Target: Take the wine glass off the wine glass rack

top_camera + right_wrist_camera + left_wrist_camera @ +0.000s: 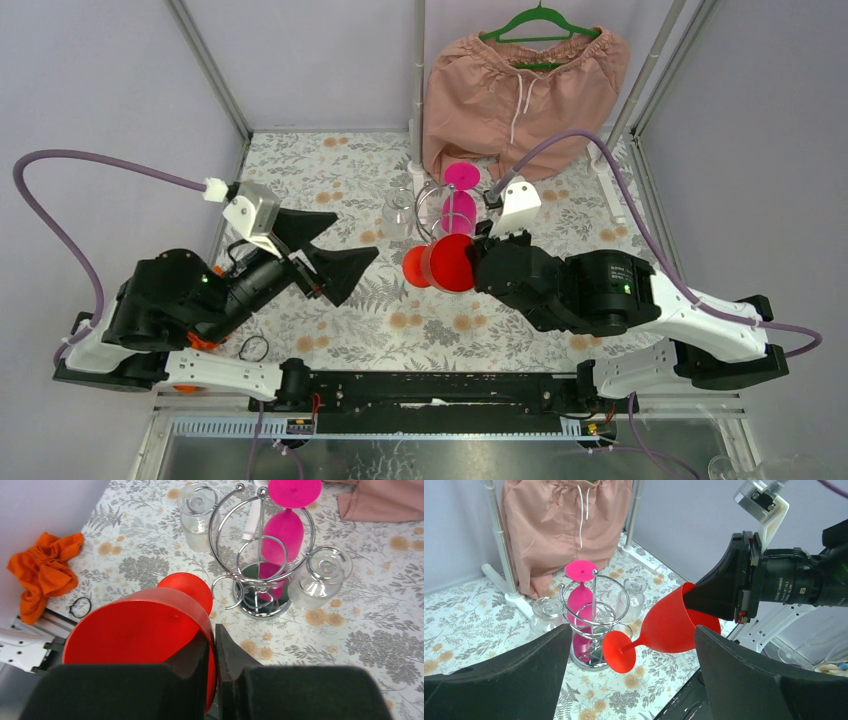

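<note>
Red wine glass point(447, 263) off the rack point(433, 205) and gripped at the rim of its bowl by the right end effector point(478, 262), whose fingers are drawn narrow with one inside the bowl and one outside. The glass lies tipped on its side, with its stem and round foot pointing away from that end effector toward the left end effector point(355, 235). The left one stands wide open and holds nothing, with the glass ahead of its spread fingers and well apart from them. Beyond the right end effector, just past the foot of the red glass, the chrome rack stands upright on the flower-patterned desk point(350, 170). A pink wine glass point(460, 205) hangs upside down in its wire ring, foot uppermost. The right wrist view shows the red glass clear of the wire loops. Two clear glasses stand mouth down, one point(197, 510) to the left and one point(322, 577) to the right of the rack as the right end effector faces it, each just beside the ring. An orange cloth point(42, 572) is bunched at the desk's near edge, far to the left of the right end effector. A small black ring point(80, 607) lies just beside the cloth. At the far side of the desk, behind the rack, pink shorts point(525, 90) hang from a green hanger point(540, 20).
</note>
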`<action>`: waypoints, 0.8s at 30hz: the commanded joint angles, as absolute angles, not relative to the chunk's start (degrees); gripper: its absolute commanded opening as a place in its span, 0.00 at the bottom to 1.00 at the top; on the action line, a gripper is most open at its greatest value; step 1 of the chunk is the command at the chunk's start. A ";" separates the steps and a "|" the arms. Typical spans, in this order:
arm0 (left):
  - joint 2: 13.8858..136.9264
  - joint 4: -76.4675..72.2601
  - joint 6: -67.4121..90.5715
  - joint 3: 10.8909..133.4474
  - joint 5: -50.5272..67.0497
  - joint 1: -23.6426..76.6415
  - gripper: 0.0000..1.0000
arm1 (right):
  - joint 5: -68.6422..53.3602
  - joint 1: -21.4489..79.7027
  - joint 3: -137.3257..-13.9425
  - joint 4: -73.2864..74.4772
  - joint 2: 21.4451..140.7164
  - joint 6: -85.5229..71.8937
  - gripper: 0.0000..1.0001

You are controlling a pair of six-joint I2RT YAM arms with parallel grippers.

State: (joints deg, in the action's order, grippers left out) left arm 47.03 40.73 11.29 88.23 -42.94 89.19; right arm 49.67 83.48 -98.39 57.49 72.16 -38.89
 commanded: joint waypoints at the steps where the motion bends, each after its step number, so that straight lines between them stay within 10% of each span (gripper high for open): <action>1: 48.65 39.74 14.50 85.66 -47.10 88.90 0.99 | 54.40 83.32 -100.94 60.74 71.72 -39.11 0.00; 10: 55.40 39.65 13.90 93.01 -66.27 88.95 0.99 | 67.34 80.70 -115.52 70.15 74.01 -37.12 0.00; 24: 69.82 25.03 -9.22 113.98 -72.80 86.70 0.99 | 56.08 49.46 -123.56 66.00 78.50 -22.94 0.00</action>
State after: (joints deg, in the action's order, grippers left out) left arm 64.69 32.97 1.28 107.90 -69.78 87.94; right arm 60.36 55.22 -122.08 67.83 75.88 -27.35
